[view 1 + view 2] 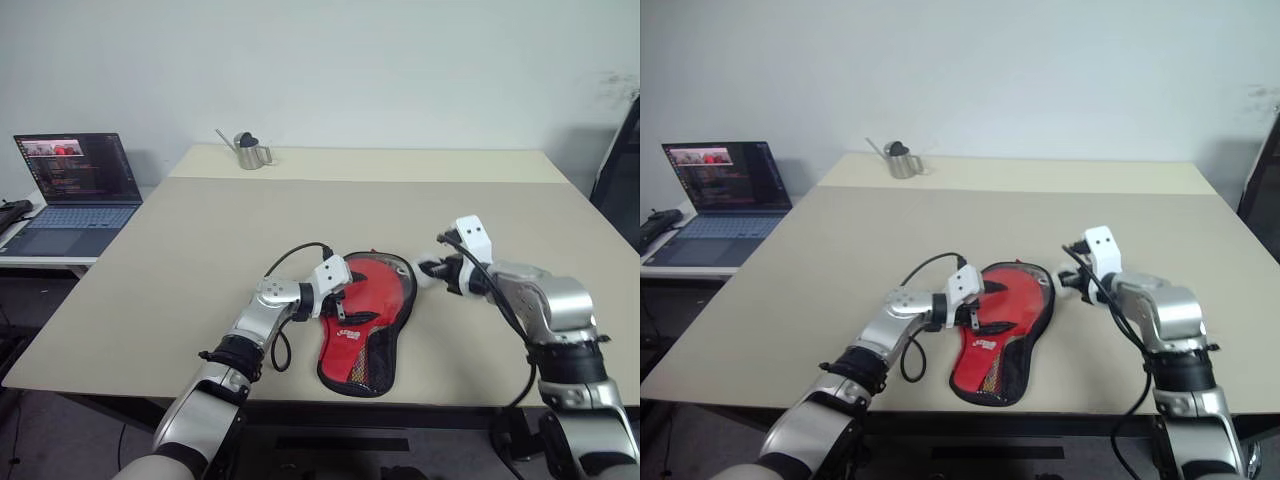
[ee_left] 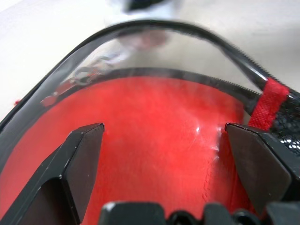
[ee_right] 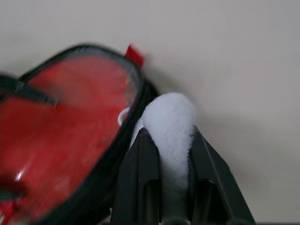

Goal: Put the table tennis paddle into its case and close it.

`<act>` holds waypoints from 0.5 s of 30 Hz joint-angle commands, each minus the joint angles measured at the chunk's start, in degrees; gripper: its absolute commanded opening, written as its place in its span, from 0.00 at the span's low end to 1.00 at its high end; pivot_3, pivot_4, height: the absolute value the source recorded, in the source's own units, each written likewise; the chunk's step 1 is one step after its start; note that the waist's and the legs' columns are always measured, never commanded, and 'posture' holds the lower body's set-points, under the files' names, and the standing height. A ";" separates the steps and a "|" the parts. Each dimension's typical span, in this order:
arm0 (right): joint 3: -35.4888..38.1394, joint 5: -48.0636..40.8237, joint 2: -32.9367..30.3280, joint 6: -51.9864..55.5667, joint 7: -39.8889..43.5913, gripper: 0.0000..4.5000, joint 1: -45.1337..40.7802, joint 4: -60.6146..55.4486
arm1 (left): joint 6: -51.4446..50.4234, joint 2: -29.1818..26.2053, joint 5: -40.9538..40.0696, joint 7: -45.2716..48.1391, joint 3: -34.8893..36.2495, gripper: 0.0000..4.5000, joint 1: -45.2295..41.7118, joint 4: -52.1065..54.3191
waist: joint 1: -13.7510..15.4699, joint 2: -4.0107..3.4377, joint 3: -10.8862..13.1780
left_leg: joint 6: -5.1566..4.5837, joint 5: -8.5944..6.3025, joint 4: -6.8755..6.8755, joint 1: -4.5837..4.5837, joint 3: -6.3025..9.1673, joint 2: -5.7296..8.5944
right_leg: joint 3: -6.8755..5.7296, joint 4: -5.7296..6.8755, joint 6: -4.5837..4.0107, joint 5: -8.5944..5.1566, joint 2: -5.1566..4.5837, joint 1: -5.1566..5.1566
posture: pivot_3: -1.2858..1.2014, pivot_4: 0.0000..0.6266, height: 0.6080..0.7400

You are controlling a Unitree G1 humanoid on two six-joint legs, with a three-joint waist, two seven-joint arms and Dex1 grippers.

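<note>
**Case flat on the desk between my two claws**

The desk (image 1: 200,230) is a broad beige top running away from me to the far wall. Off its left edge, on a lower surface, an open laptop (image 1: 75,190) shows a lit screen.

The case (image 1: 370,320) lies flat on the near middle of the desk, red side with the white logo and black mesh facing up. Its long axis runs near to far, leaning a little to the right as it goes away from me: the narrow handle end points toward me, close to the near edge, and the wide round end points away. In my left wrist view a clear window edged in black arches over red inside the round end; I cannot tell from this whether the red is the paddle's face.

My left claw (image 1: 338,293) sits at the left side of the case's round end, its fingers (image 2: 84,159) spread wide over the red surface and holding nothing.

My right claw (image 1: 432,268) is just beside the case's far right rim, pinched tight on a small white fluffy tuft (image 3: 168,122) next to the black edging.

At the far left of the desk stands a small metal watering can (image 1: 250,152).
</note>
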State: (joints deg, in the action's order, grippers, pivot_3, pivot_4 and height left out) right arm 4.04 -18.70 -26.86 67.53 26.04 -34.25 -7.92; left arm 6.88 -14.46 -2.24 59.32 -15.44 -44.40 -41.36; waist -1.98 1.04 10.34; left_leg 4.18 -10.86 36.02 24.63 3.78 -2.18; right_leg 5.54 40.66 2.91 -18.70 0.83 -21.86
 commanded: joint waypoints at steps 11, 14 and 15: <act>5.90 -2.21 -7.31 3.36 -1.16 0.05 3.43 -5.25 | -1.66 0.24 2.63 -0.26 -1.09 1.00 1.41 -3.35 | 0.28 0.00 0.00 | -0.01 0.00 -0.06 -0.01 0.08 0.01 | -0.09 -0.35 0.07 0.03 -0.01 0.17 | 0.52 0.24 1.00; 6.20 -0.83 -6.61 -0.04 -3.36 0.05 1.17 -1.58 | -1.69 0.15 2.57 -0.05 -1.14 1.00 1.66 -3.00 | 0.16 0.00 0.00 | -0.01 0.00 -0.05 -0.01 0.06 0.01 | -0.06 -0.37 0.10 0.05 -0.01 0.18 | 0.52 0.24 1.00; 6.16 -0.38 -6.71 -1.45 -3.83 0.05 0.10 -0.17 | -1.80 0.11 2.53 0.01 -1.16 1.00 1.84 -2.73 | 0.06 0.00 0.00 | -0.01 0.00 -0.04 -0.01 0.05 0.01 | -0.04 -0.38 0.12 0.06 0.00 0.18 | 0.52 0.24 1.00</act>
State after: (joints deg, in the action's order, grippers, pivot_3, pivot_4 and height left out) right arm 7.91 -20.28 -33.07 68.55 23.32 -32.17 -8.49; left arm 6.62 -13.52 -2.24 59.58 -15.49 -44.29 -41.69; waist -1.92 1.04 10.33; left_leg 4.17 -10.86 36.00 24.61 3.82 -2.18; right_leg 5.52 40.28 3.05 -18.63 0.83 -21.68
